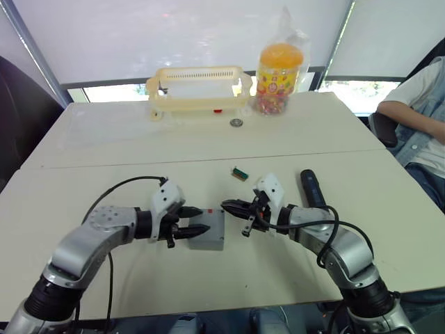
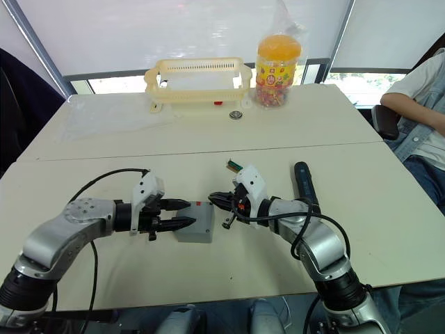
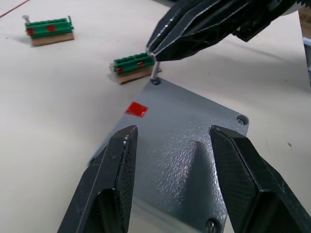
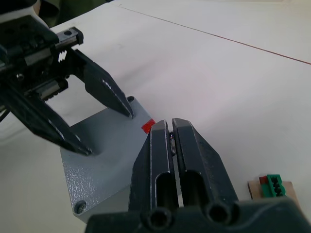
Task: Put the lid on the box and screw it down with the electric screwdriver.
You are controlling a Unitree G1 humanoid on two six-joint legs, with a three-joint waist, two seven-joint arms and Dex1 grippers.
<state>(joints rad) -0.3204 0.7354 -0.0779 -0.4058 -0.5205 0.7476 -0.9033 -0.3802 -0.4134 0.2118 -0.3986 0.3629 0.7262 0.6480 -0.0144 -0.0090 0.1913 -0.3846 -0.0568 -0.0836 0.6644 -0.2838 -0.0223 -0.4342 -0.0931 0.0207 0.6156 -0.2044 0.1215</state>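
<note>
Keep the left claw point(image 3: 170, 184) part open over the lid point(image 3: 184, 160), seated on the box point(image 1: 207, 229) mid-counter point(image 1: 208, 139), and lower the screw point(image 3: 154, 74) pinched in the right claw point(image 3: 156, 51) straight into the corner hole, leaving the electric screwdriver point(image 1: 311, 188) beside the right arm for afterwards.

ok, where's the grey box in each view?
Left eye: box low centre.
Right eye: box low centre again.
Left wrist: box under the open left gripper.
Right wrist: box beside the right gripper, shut on a screw.
Landmark: red mark on its top.
</note>
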